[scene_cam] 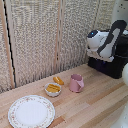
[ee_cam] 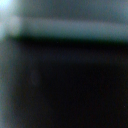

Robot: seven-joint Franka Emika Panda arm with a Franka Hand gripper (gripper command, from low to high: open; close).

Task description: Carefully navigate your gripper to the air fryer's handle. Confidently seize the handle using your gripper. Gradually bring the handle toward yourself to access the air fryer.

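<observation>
In the exterior view the matte-black air fryer (scene_cam: 114,64) stands at the back right of the wooden table. My bulky white arm (scene_cam: 104,41) reaches down in front of it and covers its front. The gripper's end (scene_cam: 98,55) sits close against the fryer's front. Its fingers are too small and too hidden to read. The handle is hidden behind the arm. The wrist view is a close, blurred dark surface (ee_cam: 65,85) with a paler band across it. No fingers or handle show there.
A pink cup (scene_cam: 76,83) stands mid-table. Beside it are a small bowl of yellow food (scene_cam: 53,89) and a loose yellow piece (scene_cam: 58,80). A floral plate (scene_cam: 31,111) lies at the exterior view's front left. A woven screen (scene_cam: 40,35) backs the table.
</observation>
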